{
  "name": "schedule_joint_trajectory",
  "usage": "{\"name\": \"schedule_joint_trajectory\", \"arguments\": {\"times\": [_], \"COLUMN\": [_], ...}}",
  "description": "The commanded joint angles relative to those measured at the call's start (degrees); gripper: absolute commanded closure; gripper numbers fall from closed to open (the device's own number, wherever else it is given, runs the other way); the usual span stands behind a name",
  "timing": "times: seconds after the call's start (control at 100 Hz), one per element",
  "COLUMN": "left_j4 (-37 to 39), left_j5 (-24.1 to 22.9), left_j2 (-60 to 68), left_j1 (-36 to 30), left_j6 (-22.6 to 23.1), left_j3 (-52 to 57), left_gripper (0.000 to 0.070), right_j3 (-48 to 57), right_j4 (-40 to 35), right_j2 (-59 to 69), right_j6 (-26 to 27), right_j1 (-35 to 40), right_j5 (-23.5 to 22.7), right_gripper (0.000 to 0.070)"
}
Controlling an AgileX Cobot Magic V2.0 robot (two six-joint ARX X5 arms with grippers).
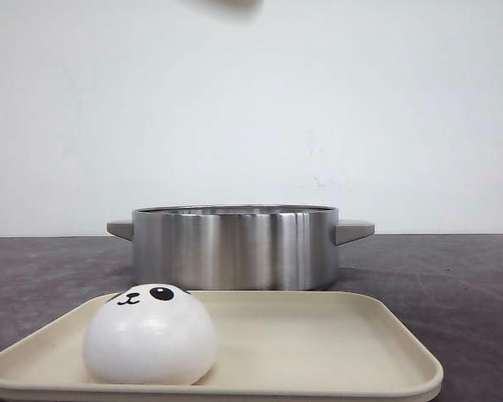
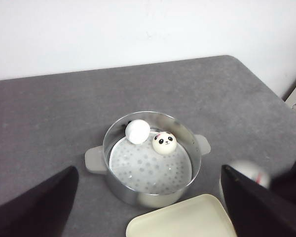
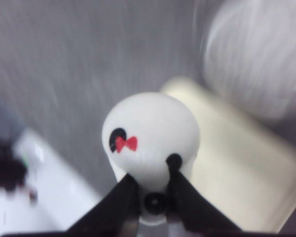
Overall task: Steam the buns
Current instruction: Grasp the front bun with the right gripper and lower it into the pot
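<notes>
Buns: two are sitting in the steamer pot (image 2: 150, 163), at 12 o'clock from the tray (image 1: 335, 343), while the right gripper (image 3: 155, 185) is clamping a third bun (image 3: 150, 133) for transfer and the left gripper (image 2: 148, 207) is spreading wide, empty.

Steel pot (image 2: 149, 158) open-topped below the left gripper (image 2: 148, 207); two buns (image 2: 164, 143) fill its far side, the near perforated floor free. Tray (image 2: 182, 219) just beside.

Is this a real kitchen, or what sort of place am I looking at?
Probably a staged test bench, not a kitchen: a bare white wall, a plain grey tabletop, and just a steel steamer pot, beige plastic tray and white panda-faced buns.
</notes>
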Motion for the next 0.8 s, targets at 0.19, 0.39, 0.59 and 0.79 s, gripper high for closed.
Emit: {"name": "schedule_joint_trajectory", "arguments": {"times": [0.19, 0.39, 0.59, 0.79], "left_j4": [2.71, 2.71, 2.03, -0.26], "left_j5": [-1.33, -2.8, -2.97, -3.13], "left_j2": [0.35, 0.35, 0.31, 0.31], "left_j1": [-0.46, -0.46, -0.46, -0.46], "left_j6": [-0.04, -0.07, -0.09, -0.11], "left_j3": [1.25, 1.25, 1.25, 1.25], "left_gripper": [0.016, 0.016, 0.016, 0.016], "right_j3": [11.45, 11.43, 11.43, 11.43], "right_j4": [0.85, 0.9, 3.26, 4.9], "right_j2": [8.96, 21.64, 35.15, 42.01], "right_j6": [-10.84, -13.4, -14.29, -14.86], "right_j1": [-9.18, -15.04, -17.97, -19.43], "right_j5": [2.14, 2.1, 0.66, -0.63], "right_gripper": [0.0694, 0.0694, 0.0693, 0.0693]}}
